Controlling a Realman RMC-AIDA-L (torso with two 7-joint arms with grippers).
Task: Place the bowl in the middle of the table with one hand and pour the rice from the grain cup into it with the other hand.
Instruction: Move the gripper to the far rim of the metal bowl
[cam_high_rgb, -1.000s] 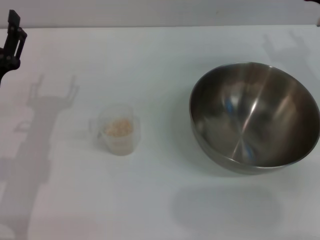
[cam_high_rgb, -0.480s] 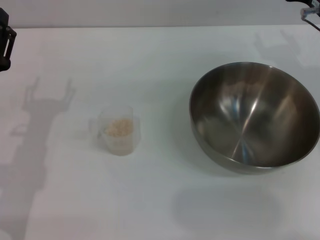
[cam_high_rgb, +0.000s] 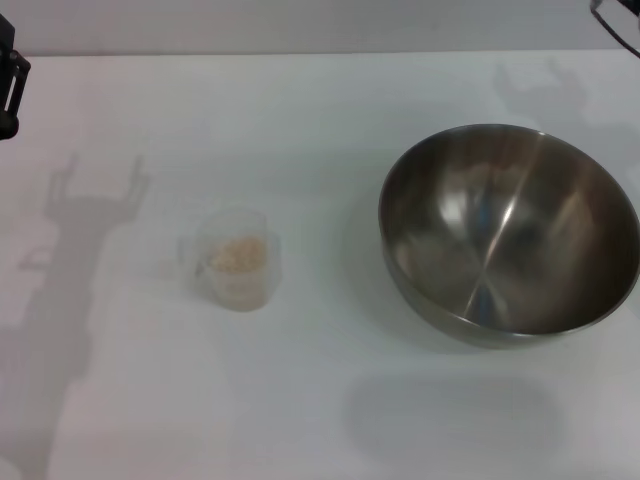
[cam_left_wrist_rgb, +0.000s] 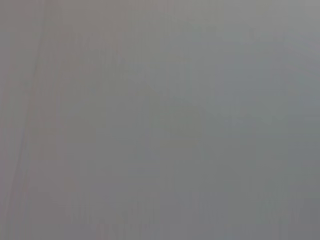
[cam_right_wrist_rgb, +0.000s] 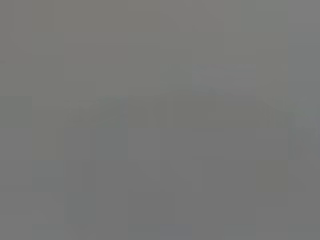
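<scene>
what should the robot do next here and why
Probably bring the right pincer down toward the rim of the bowl. The bowl sits on the right side of the table, not its middle, and is empty; the rice is in the grain cup. Both pincers sit at the far corners, the left pincer included.

A pale grey wall (cam_high_rgb: 320, 25) runs as a band at twelve o'clock. A forked shadow (cam_high_rgb: 60, 260) lies at nine o'clock, and a fainter oval shadow (cam_high_rgb: 455, 415) at five o'clock. Both wrist views show only plain grey.
</scene>
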